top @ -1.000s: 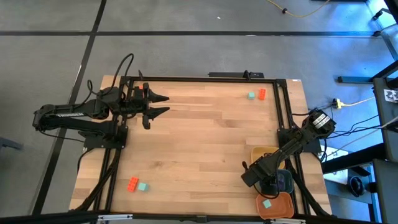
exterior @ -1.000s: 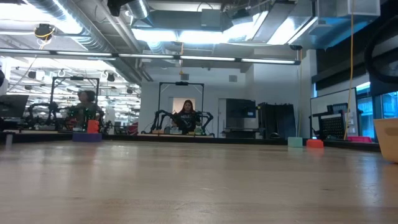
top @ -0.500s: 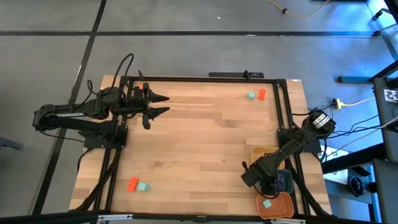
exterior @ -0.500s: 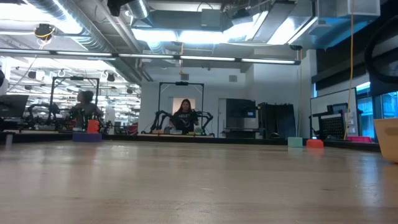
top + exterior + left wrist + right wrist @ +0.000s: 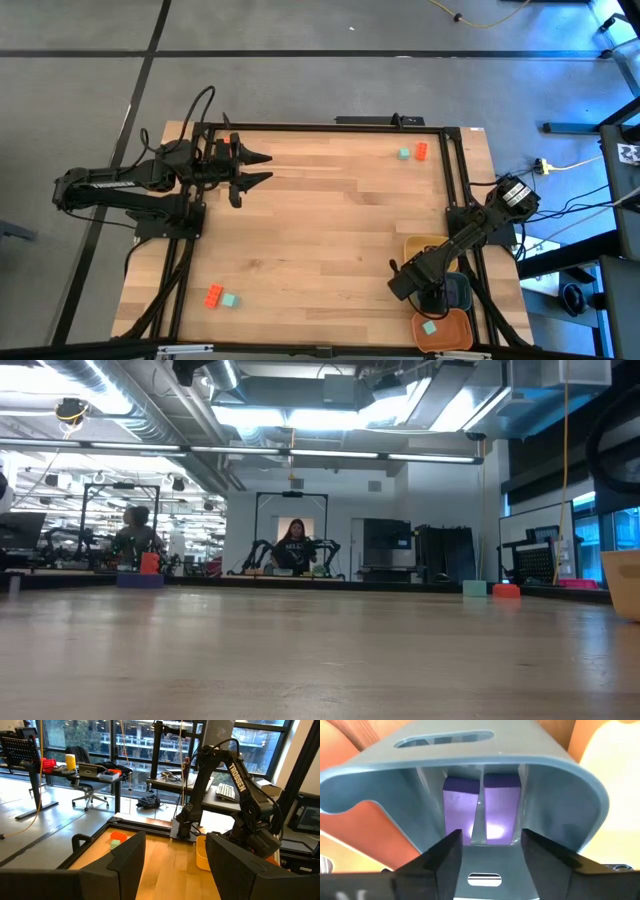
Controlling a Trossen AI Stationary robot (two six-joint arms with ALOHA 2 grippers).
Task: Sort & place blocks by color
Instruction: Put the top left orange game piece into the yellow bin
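Note:
My right gripper point(image 5: 487, 857) is open and hovers at the open blue-grey tray point(image 5: 560, 795), pointing into it. Two purple blocks point(image 5: 460, 810) point(image 5: 500, 807) lie side by side on the tray's floor, apart from the fingers. A teal block point(image 5: 430, 327) rests in the orange tray point(image 5: 452, 338). On the table, a teal block point(image 5: 404, 153) and an orange-red block point(image 5: 422, 152) sit near the far right corner. Another orange-red block point(image 5: 213, 295) and teal block point(image 5: 230, 300) lie near the near left corner. My left gripper point(image 5: 262, 167) waits open at the far left, above the table.
The yellow tray point(image 5: 415, 246), blue-grey tray point(image 5: 458, 292) and orange tray stand in a row along the table's right edge, partly under my right arm. A dark frame point(image 5: 330, 127) borders the table. People and other robot arms show in the room beyond.

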